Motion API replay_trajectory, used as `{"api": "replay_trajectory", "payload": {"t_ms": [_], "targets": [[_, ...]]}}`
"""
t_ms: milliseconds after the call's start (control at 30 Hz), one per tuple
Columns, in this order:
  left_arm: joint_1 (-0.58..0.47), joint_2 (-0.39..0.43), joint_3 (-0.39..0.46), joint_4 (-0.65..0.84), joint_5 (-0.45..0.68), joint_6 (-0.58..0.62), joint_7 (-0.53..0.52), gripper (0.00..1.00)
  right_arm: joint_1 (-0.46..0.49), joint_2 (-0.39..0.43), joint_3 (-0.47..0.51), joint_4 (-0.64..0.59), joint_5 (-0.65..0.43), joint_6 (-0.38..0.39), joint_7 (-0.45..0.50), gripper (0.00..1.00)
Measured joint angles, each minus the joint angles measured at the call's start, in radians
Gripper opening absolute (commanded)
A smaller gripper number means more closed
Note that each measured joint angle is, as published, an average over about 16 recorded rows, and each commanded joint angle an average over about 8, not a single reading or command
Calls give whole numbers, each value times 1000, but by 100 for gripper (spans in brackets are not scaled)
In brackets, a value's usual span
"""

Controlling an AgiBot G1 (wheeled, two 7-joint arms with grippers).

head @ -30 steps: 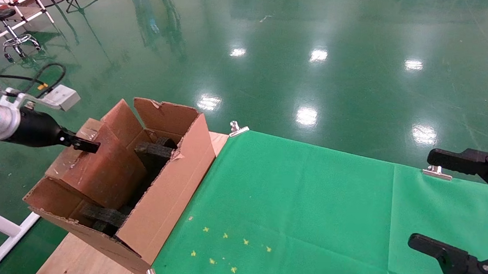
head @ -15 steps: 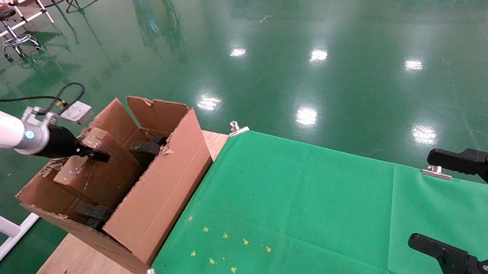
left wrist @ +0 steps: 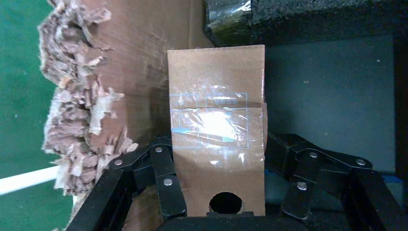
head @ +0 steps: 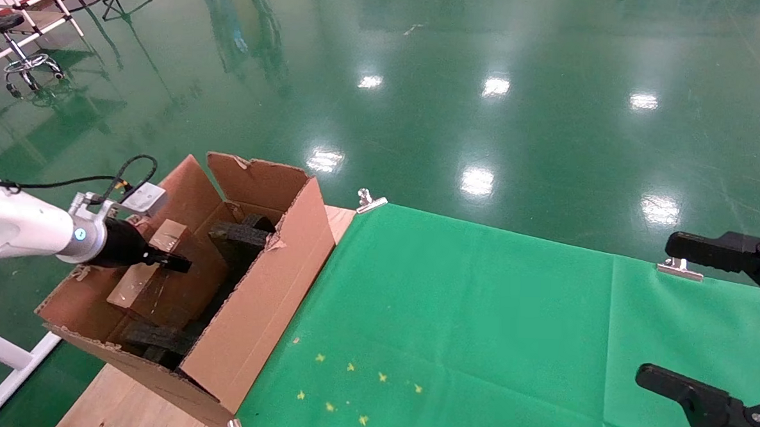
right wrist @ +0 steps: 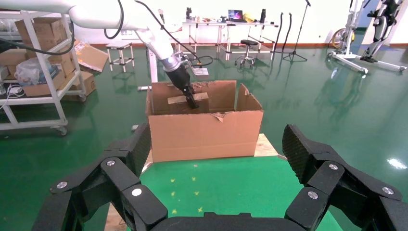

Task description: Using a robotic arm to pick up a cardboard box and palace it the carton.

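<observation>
The reddish-brown cardboard box (head: 152, 290) stands on edge inside the large light-brown carton (head: 267, 292) at the table's left end. My left gripper (head: 174, 263), on the white arm, is shut on the box's upper narrow edge. In the left wrist view the box (left wrist: 216, 120) sits between the black fingers (left wrist: 166, 180), with its round hole near the palm. Black foam blocks (head: 241, 238) lie beside and under the box. My right gripper (head: 690, 317) is open and empty at the table's right edge. The right wrist view shows the carton (right wrist: 202, 134) and the left arm (right wrist: 179, 77) over it.
A green cloth (head: 478, 320) covers the table right of the carton, held by metal clips (head: 371, 201). Small yellow star marks (head: 353, 392) lie near the front. Bare wood (head: 128, 401) shows under the carton. The green floor lies beyond the table edges.
My left gripper has moved down with the box, so the box now sits much lower inside the carton. The carton shifted a little. The right arm has not moved.
</observation>
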Motion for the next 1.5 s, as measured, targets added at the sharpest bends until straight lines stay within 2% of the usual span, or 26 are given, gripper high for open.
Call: {"api": "replay_trajectory", "payload": {"t_ms": [233,267,1100,1300,1500], "targets": [[19,9,-4,3,-6,-20,-5,94,0,0,0,0,0,0,0,100],[20,9,-4,3,-6,-21,-5,100,0,0,0,0,0,0,0,100],[4,3,-6,-12,-7,-12,6,100,0,0,0,0,0,0,0,100],[-35,-22,-24,-78,-33,23,39,100,0,0,0,0,0,0,0,100],[-84,-75,-55,-218,-85,112,67,100,0,0,0,0,0,0,0,100]]}}
